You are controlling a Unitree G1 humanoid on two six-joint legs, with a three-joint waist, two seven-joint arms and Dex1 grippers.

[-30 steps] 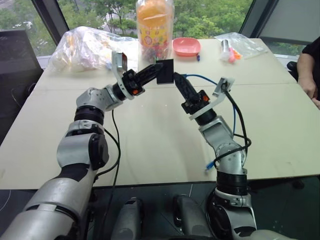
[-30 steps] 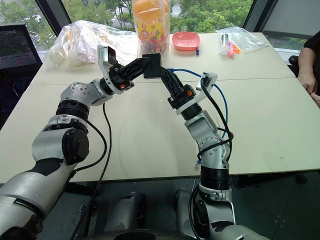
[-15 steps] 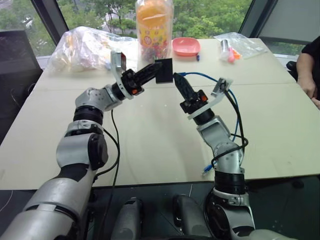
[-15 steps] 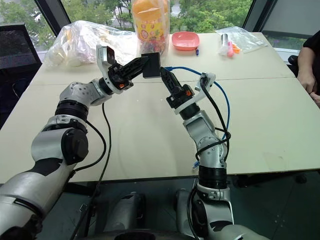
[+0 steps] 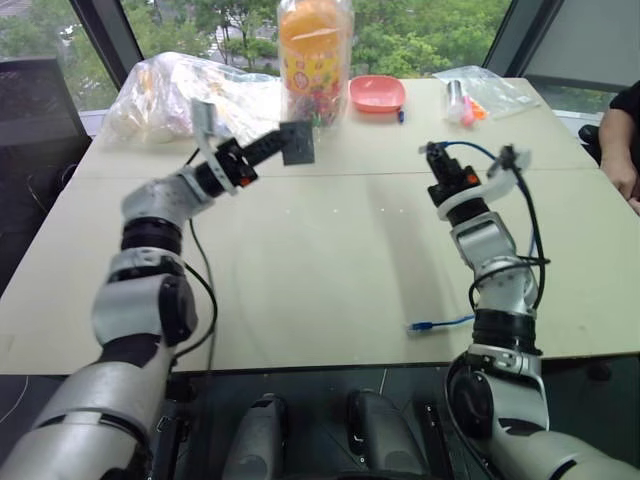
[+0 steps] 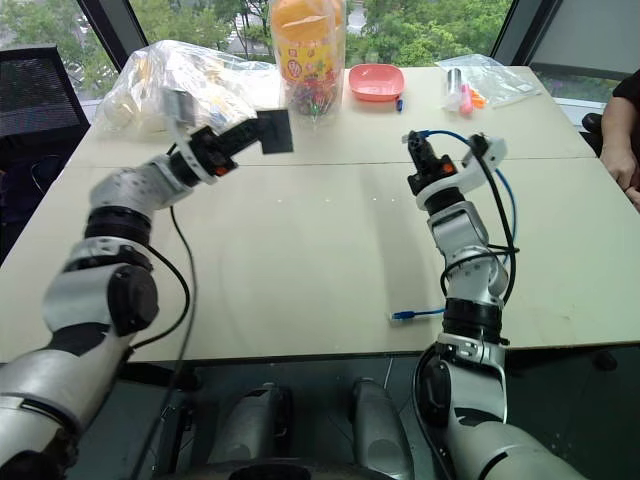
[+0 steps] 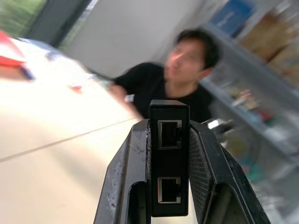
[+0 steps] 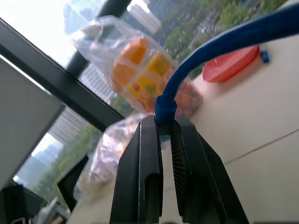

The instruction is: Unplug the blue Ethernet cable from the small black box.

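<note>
The unplugging looks done: the left gripper [image 5: 272,147] jaws clamp the small flat matte black box [image 5: 297,143] with empty ports, while the right gripper [image 8: 161,135] jaws pinch the plug end of the thin bright blue Ethernet cable [image 8: 205,51], well apart over the worktop [image 5: 330,250].

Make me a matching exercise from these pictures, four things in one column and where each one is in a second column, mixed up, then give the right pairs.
Column one:
1. small black box
2. blue Ethernet cable
3. pink bowl
4. orange snack jar

Column two:
A. resting on the table's far edge, beside the jar
B. clamped in the left gripper, both ports empty
C. standing upright between the clear bag and the bowl
D. pinched at one plug end by the right gripper, its other plug lying near the table's front edge

Pairs: 1-B, 2-D, 3-A, 4-C
</note>
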